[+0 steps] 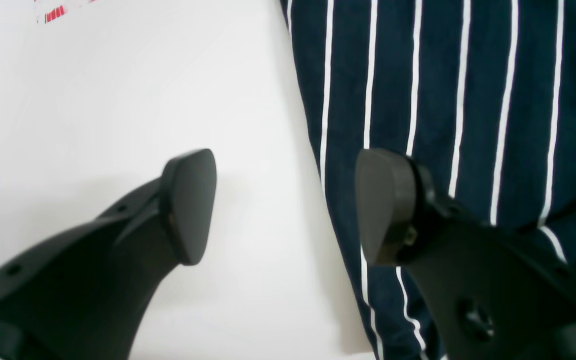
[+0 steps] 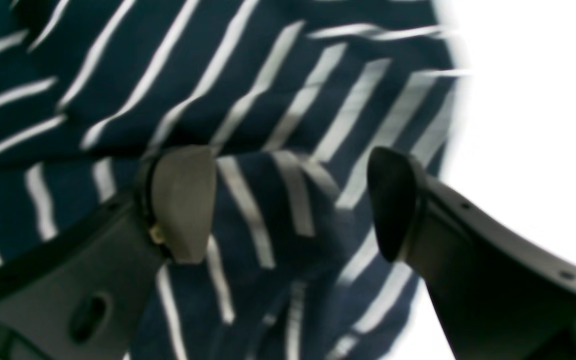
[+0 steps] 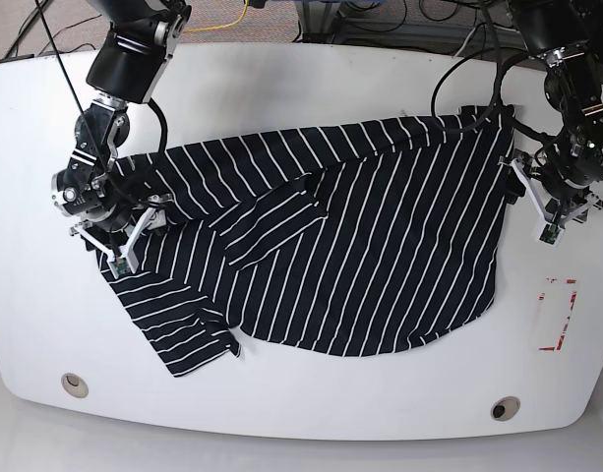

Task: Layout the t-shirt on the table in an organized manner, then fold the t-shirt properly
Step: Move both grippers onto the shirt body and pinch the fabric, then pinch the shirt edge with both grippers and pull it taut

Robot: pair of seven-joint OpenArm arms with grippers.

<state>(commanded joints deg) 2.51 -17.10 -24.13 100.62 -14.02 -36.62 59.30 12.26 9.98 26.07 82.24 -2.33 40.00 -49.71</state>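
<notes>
Well, mid-layout by the look of it — spread across the middle of the table (image 3: pixel 301 88) lies the t-shirt (image 3: pixel 380 256), mostly flat on the side near the red mark (image 3: pixel 560 315), rumpled on the other. Left gripper (image 1: pixel 285 205) released, jaws wide, one pad over bare white tabletop and the other over striped cloth, straddling the shirt's straight edge; nothing pinched. Right gripper (image 2: pixel 290 205) likewise spread wide, hanging over bunched, creased fabric close to the garment's border — empty too, though the wrist view is blurred. Judging progress: body panel smoothed out fairly well, hem curving cleanly toward the near edge of the table, but a fold of cloth doubled over the chest and one sleeve (image 3: pixel 178 329) trailing off crooked toward the metal hole (image 3: pixel 74 383). So, layout only partly done; no folding begun. Left to do, most likely: tug out that doubled flap, square the sleeve, flatten the bunched corner under the right arm, then start the folds proper.
</notes>
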